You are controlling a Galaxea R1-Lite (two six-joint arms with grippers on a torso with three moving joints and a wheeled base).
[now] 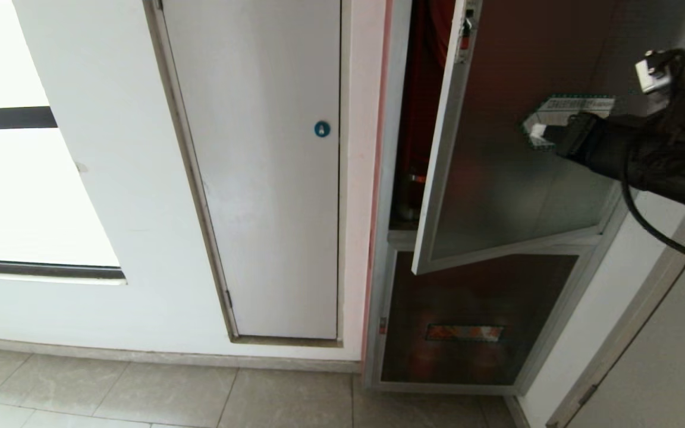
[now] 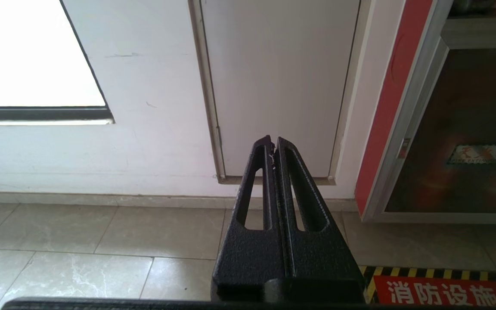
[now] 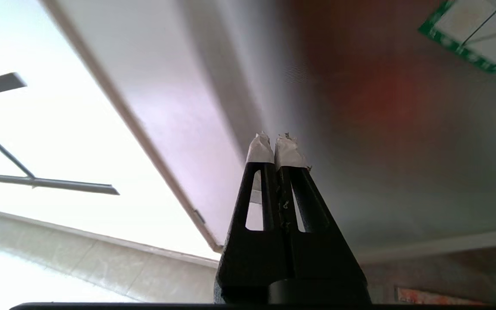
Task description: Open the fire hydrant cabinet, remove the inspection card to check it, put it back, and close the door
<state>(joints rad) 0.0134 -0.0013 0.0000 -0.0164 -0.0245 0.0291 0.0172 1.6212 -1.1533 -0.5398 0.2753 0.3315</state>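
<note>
Building corridor: tiled floor [image 1: 140, 386], white service door [image 1: 271, 178], recessed fire hydrant cabinet [image 1: 390, 238].

Door [image 1: 515, 196]: dark glossy glass in a brushed silver metal frame, paper sticker [image 1: 574, 107] on it. Right gripper [image 3: 274, 146]: matt, grainy black plastic with white tape on its fingertips [image 3: 260, 148]. Floor [image 2: 101, 241]: smooth, slightly shiny stone-look tiles

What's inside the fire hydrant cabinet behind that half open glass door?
Through the gap beside the door, the fire hydrant cabinet shows a red interior and part of a dark, upright pipe-like fitting low down. The door covers everything else; no inspection card is visible inside.
</note>
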